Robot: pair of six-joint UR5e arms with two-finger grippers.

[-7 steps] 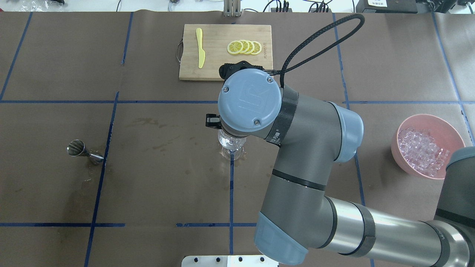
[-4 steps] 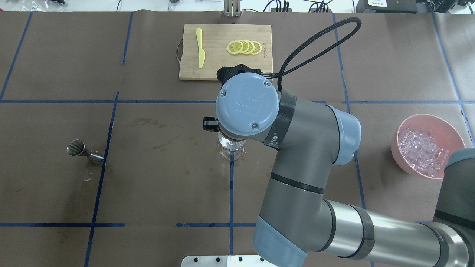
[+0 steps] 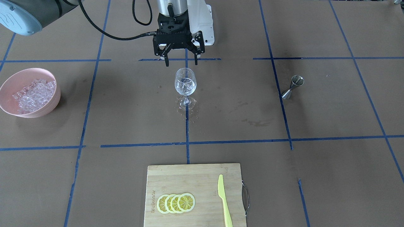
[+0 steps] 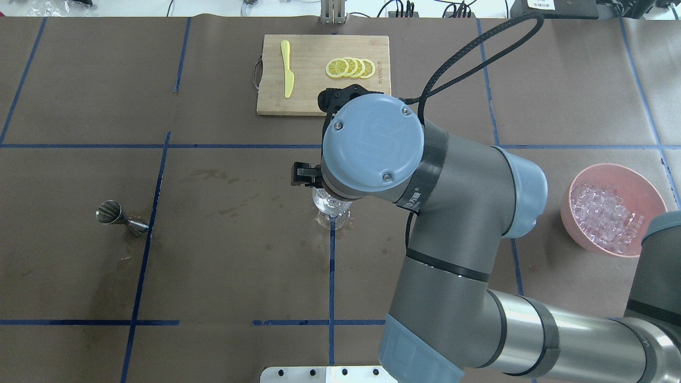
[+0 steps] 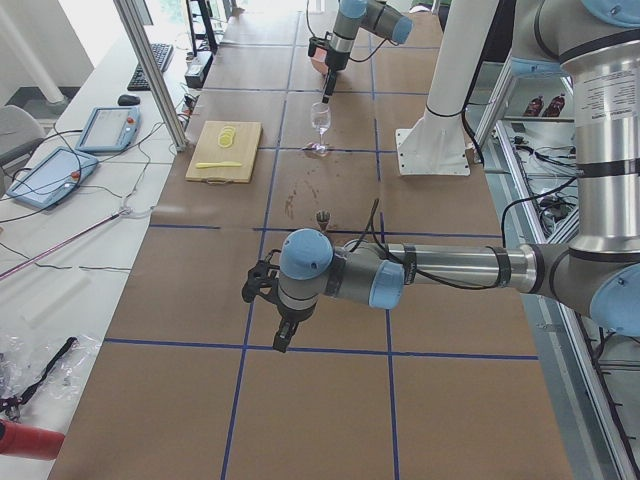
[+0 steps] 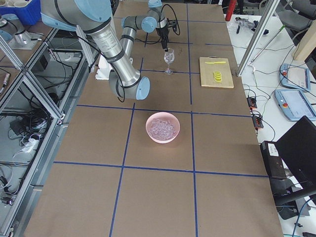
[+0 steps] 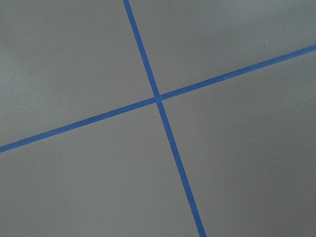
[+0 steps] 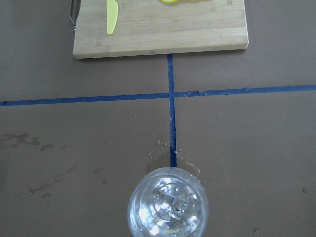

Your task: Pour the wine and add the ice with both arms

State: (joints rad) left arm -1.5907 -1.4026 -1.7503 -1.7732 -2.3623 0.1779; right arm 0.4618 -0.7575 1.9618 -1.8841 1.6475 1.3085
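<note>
- Seen from across the table, the pink bowl (image 3: 44, 108) stands far left with the ice (image 3: 31, 93) heaped inside; its left rim meets the frame edge.
- At centre, the right gripper (image 3: 181, 63) hangs just above the wine glass (image 3: 185, 85), fingers spread apart, holding nothing.
- Glassy lumps fill the glass; the wine cannot be told apart from them. Wet spots (image 3: 189, 110) ring its foot.
- From overhead, the right arm's wrist joint (image 4: 372, 146) hides that gripper and most of the glass.
- At right, the jigger (image 3: 293, 86) sits well apart from the glass.
- The left gripper (image 5: 275, 315) shows only in the left side view, so its finger state cannot be told. Its wrist camera shows bare table (image 7: 74, 59) and blue tape (image 7: 158, 98).
</note>
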